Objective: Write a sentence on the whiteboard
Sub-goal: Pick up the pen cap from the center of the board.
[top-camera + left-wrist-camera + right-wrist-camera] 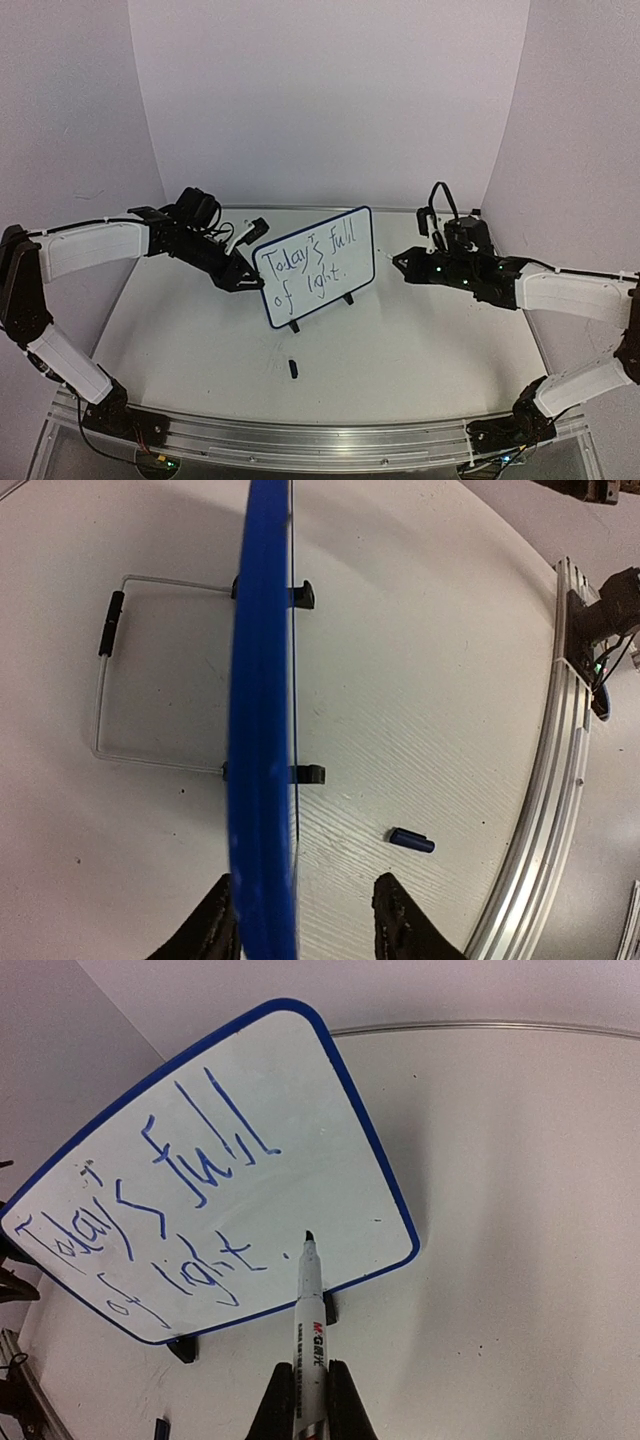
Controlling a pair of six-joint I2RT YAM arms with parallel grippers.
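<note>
Propped at mid-table on black clip feet [183, 1348] and a thin wire stand [110, 680]: small rectangular white whiteboard [358, 262] with a dark-blue rim, tilted back. Across its face, on two lines, the handwritten dark sentence [305, 268] "Today's full of light.", full stop included; writing judged complete.

At the whiteboard's left edge, left gripper [300, 925] spread and straddling the rim, front finger apart from the face. To the right of the whiteboard, right gripper [306, 1410] clenched around a slim white marker pen [310, 1305], bare tip aimed at the face near the full stop; seen from above, clear of the right rim.

For a clean finish: hold the tip off the ink, back straight away from the rim, avoid nudging the feet. In front of the whiteboard, a small dark pen cap [293, 368] on the white table [430, 340]. Open room to the whiteboard's right and front.
</note>
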